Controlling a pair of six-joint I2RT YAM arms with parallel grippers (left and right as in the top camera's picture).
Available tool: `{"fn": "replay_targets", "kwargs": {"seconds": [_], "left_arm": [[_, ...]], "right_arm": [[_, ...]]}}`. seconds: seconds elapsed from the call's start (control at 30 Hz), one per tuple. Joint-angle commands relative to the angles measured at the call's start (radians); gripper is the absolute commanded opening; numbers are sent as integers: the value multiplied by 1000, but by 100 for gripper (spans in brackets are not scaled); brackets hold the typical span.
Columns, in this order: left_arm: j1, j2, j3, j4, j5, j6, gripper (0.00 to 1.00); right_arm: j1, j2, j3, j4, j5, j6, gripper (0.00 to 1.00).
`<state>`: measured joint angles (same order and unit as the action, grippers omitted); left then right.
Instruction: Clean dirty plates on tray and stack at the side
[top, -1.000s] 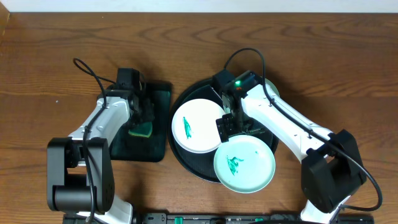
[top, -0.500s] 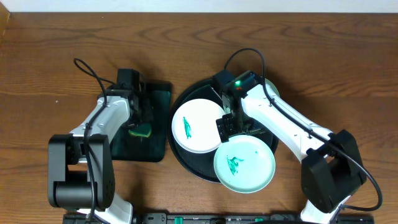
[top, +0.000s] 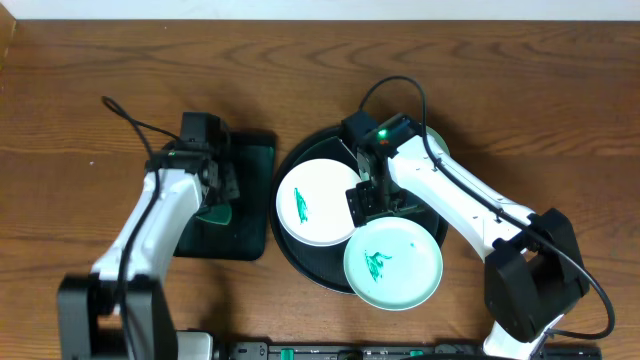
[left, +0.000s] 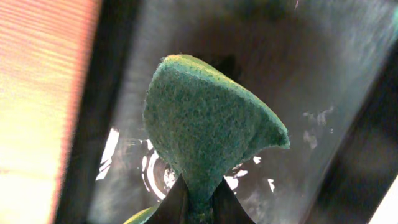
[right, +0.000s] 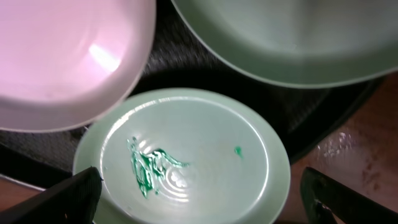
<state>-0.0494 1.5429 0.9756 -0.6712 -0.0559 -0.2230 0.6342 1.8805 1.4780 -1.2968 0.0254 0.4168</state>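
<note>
Green sponge (left: 205, 130) is pinched at its lower end by the left claw (left: 198, 204), which is closed tight on it over the rectangular tray (top: 250, 228). On the round black tray (top: 300, 265) a white plate (top: 315, 205) is seen at the left, smeared green. A front mint plate (top: 395, 262), also smeared, overhangs the rim toward the counter (top: 300, 70). A second mint plate (right: 286, 37) lies behind it. The right claw (top: 364, 205) is spread wide and empty above the plates.

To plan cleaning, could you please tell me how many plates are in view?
3: white plate left on the tray; green plate overhanging its near rim; second green plate mostly hidden under the right arm.
</note>
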Motion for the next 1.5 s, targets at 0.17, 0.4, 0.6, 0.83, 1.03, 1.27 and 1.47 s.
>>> {"fn": "replay_targets", "kwargs": {"seconds": [0.17, 0.4, 0.6, 0.83, 1.03, 1.27, 1.47], "left_arm": [[-14, -95, -6, -28, -137, -52, 7], [-14, -83, -6, -27, -137, -60, 7], [-14, -83, -7, -24, -137, -60, 7], [-14, -83, -7, -24, -136, -59, 7], [-14, -83, -7, -21, -136, -60, 7], [-14, -83, -6, -20, -136, -60, 7], [-14, -83, -6, -20, -136, -60, 7]], "right_arm": [[9, 21, -2, 45, 77, 135, 99], [9, 96, -3, 64, 90, 151, 99], [9, 167, -3, 71, 67, 143, 99], [9, 166, -2, 83, 49, 143, 98], [9, 166, 3, 76, 45, 143, 99], [9, 160, 44, 29, 53, 135, 99], [9, 133, 106, 3, 40, 117, 95]]}}
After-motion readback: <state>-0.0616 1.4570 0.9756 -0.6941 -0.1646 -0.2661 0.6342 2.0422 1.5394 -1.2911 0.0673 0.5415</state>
